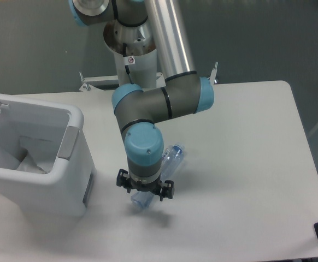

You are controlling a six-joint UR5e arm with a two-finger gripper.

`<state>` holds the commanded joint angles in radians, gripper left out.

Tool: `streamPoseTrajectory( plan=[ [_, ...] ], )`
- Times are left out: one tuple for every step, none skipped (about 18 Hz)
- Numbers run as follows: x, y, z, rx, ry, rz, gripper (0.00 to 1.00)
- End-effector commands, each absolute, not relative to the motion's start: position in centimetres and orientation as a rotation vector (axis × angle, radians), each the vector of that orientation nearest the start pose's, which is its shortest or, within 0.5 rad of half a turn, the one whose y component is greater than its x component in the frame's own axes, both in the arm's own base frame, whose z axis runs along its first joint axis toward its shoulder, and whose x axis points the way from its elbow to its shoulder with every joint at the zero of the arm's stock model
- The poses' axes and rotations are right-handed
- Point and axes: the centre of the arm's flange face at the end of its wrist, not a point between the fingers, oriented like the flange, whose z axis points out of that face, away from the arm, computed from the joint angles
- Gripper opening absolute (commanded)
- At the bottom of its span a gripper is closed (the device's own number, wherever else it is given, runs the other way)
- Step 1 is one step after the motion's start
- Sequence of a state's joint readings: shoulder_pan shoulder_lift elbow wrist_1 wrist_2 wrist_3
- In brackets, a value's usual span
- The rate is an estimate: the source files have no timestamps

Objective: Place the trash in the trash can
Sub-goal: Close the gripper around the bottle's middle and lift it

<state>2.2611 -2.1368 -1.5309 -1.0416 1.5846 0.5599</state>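
Camera view: at the left stands the white trash can, lid up, with a pale plastic packet lying inside it. Just right of the can, the gripper points down at the crushed clear bottle, which lies slanted on the white table; its fingers straddle the bottle's lower end, but they do not pinch it.

Arm folded at the elbow, wrist pointing straight down, pincer low with fingers spread.
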Motion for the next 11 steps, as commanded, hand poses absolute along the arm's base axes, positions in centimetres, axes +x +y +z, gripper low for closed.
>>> streamPoseTrajectory(
  plan=[
    [-32.1,59.9,22.1,-3.149,-0.196,0.023,1.00],
    [-31.8,60.1,21.9,-3.154,-0.189,0.019,1.00],
    [-31.6,60.1,21.6,-3.159,-0.184,0.018,1.00],
    [-31.6,60.2,21.1,-3.171,-0.182,0.027,1.00],
    [-31.9,60.2,20.9,-3.181,-0.182,0.045,1.00],
    [-31.8,60.2,20.5,-3.195,-0.178,0.062,1.00],
    [-31.5,60.4,20.2,-3.206,-0.166,0.074,1.00],
    [-31.4,60.5,20.2,-3.209,-0.161,0.081,1.00],
    [-31.4,60.5,20.1,-3.211,-0.161,0.079,1.00],
    [-31.4,60.5,19.9,-3.214,-0.160,0.079,0.98],
    [-31.3,60.6,19.9,-3.213,-0.160,0.080,0.94]
  ],
)
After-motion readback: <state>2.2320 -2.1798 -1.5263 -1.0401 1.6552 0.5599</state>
